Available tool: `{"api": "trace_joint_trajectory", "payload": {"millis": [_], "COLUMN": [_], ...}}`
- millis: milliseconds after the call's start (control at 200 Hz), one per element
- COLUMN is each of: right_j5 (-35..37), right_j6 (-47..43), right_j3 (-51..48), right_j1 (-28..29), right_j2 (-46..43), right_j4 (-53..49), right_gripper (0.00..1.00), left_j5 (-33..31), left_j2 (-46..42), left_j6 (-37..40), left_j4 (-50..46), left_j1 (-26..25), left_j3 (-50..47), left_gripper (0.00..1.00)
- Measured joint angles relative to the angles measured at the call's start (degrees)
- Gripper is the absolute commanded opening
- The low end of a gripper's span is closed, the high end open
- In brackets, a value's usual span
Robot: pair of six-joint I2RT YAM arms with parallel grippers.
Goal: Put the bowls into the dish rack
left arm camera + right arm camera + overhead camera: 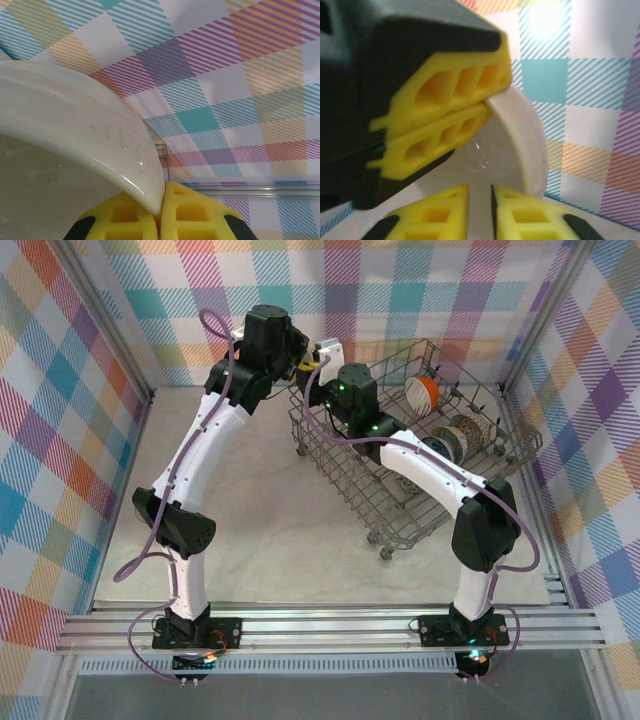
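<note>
Top view: a white bowl is held up near the far-left corner of the dish rack, and other bowls stand inside.
Left wrist: the left jaws are clamped on its rim.
Right wrist: the left jaws pinch the rim. The right jaws sit close around the bowl's wall, and I cannot tell whether they grip it.
</note>
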Motion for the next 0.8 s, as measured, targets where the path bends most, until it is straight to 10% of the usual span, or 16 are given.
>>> {"api": "trace_joint_trajectory", "payload": {"millis": [800], "right_j5": [6.12], "right_j6": [-6.91], "right_j3": [-4.66], "right_j1": [1.16], "right_j2": [2.95], "right_j4": [18.4], "right_gripper": [0.0], "left_j5": [0.07], "left_j2": [0.74], "left_j6": [-0.09], "left_j4": [1.03], "left_j1": [-0.04], "left_j3": [2.19], "left_gripper": [0.0]}}
